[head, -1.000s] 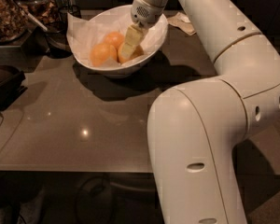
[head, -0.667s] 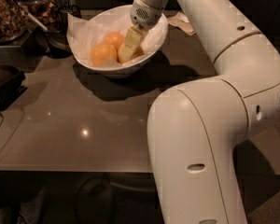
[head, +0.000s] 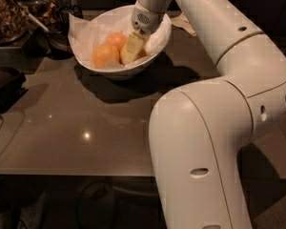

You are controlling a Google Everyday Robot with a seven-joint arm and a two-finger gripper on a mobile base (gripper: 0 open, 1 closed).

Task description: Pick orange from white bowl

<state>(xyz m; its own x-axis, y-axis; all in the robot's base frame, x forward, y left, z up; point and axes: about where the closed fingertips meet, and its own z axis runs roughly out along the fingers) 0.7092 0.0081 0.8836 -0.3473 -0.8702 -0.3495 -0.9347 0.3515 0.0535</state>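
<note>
The white bowl (head: pixel 109 69), lined with crinkled white paper, stands at the back of the dark table. Two deeper orange fruits lie in it, one at the left front (head: pixel 105 55) and one behind it (head: pixel 117 39). My gripper (head: pixel 133 47) reaches down into the right half of the bowl, right beside these two fruits. The paler orange (head: pixel 124 54) is mostly hidden by the gripper; only narrow edges show at its left and right sides. I cannot tell whether the gripper touches it.
Dark containers of snacks (head: pixel 7 13) stand at the back left, with a dark tray (head: pixel 5 82) at the table's left edge. A crumpled paper (head: pixel 183 23) lies to the right of the bowl. My arm's white body (head: pixel 214 142) fills the right foreground.
</note>
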